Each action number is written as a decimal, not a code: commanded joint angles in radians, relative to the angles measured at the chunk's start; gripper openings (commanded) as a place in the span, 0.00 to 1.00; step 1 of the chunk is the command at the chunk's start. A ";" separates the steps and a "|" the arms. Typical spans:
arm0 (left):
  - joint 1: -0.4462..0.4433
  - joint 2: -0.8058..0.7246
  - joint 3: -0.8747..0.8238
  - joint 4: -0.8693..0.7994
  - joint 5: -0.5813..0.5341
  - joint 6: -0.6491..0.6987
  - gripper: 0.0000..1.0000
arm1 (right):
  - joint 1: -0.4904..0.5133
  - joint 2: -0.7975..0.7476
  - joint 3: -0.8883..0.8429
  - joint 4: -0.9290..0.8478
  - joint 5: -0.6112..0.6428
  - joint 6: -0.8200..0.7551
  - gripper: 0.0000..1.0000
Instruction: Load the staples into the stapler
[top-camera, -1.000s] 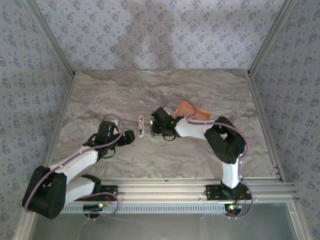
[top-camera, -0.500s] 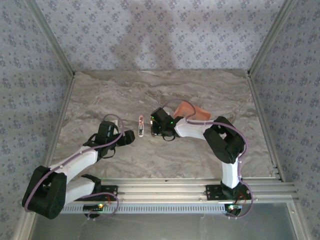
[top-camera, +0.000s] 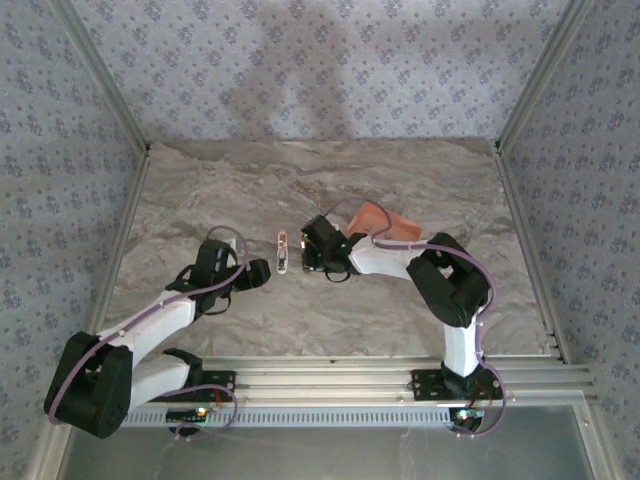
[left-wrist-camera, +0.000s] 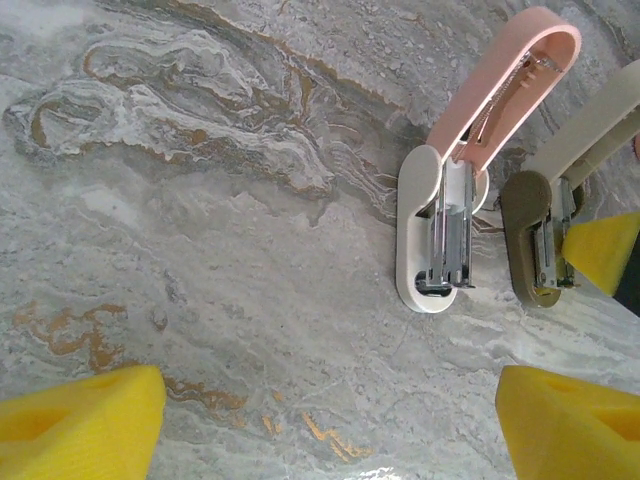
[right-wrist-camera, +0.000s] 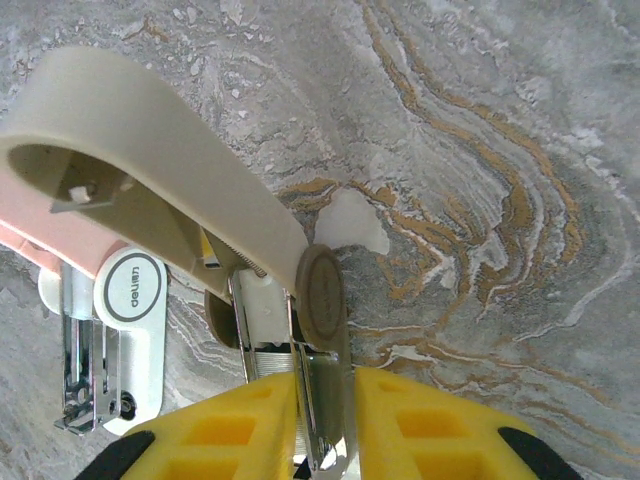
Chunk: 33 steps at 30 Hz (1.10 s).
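The pink-and-white stapler (top-camera: 283, 252) (left-wrist-camera: 437, 235) (right-wrist-camera: 110, 345) lies on the marble table with its pink lid (left-wrist-camera: 505, 85) swung up and its metal rail bare. Just right of it is a second stapler, beige with a brown base (left-wrist-camera: 540, 240) (right-wrist-camera: 160, 170), lid also raised. My right gripper (top-camera: 308, 256) (right-wrist-camera: 325, 395) is shut on that beige stapler's metal rail. A finely ridged grey strip, the staples (right-wrist-camera: 268, 362), lies in that rail by the left fingertip. My left gripper (top-camera: 262, 272) (left-wrist-camera: 325, 430) hovers open just left of the pink stapler, nothing between its fingers.
A salmon-orange tray (top-camera: 385, 222) sits behind the right wrist. Patterned walls and metal frame rails (top-camera: 520, 110) enclose the table. Bare marble (top-camera: 300, 180) stretches behind the staplers and to the far left.
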<state>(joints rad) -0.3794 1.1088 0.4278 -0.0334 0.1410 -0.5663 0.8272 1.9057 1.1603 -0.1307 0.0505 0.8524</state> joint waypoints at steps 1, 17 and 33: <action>0.007 -0.006 0.043 -0.025 0.014 0.007 0.86 | 0.007 -0.048 0.006 -0.017 0.038 -0.027 0.23; 0.007 -0.014 0.212 -0.198 0.079 0.060 0.85 | 0.017 -0.242 -0.175 0.133 0.065 -0.042 0.29; 0.007 0.131 0.527 -0.388 0.111 0.229 0.85 | -0.002 -0.383 -0.361 0.233 0.058 -0.030 0.31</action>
<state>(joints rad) -0.3794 1.2160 0.8822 -0.3653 0.2108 -0.4080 0.8333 1.5494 0.8242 0.0673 0.1078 0.8196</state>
